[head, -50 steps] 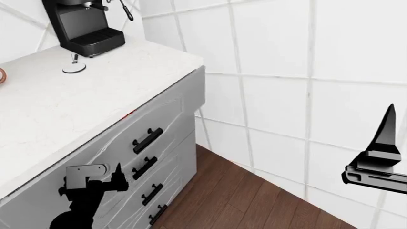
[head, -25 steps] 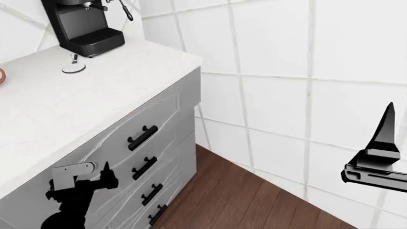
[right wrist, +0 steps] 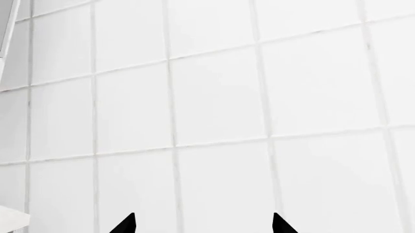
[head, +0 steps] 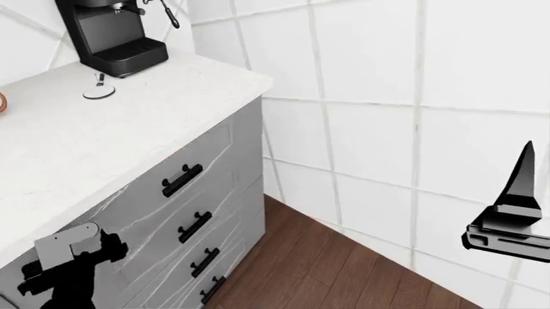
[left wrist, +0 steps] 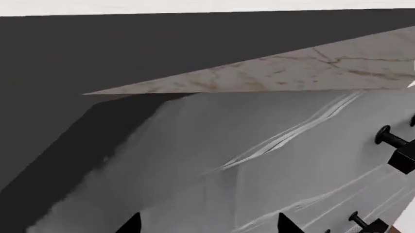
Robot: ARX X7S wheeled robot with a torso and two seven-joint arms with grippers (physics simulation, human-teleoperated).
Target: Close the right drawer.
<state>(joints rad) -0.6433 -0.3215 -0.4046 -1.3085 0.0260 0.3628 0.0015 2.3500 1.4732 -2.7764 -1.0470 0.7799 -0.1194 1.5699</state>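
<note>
Head view shows the right drawer (head: 185, 174) nearly flush under the counter (head: 103, 135), just ahead of the left gripper (left wrist: 206, 224), whose jaws stand wide and empty. A flat, square push on its front should seat it. The right gripper (right wrist: 203, 222), also wide, faces bare wall tiles (right wrist: 214, 97) with free room.

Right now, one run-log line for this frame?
right drawer: looks shut, front flush | left tool: open, at cabinet front | right tool: open, facing tiled wall

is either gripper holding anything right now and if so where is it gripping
Nothing is held. The left gripper is open, its fingertips apart before the right drawer front. The right gripper is open, facing the tiled wall.
</note>
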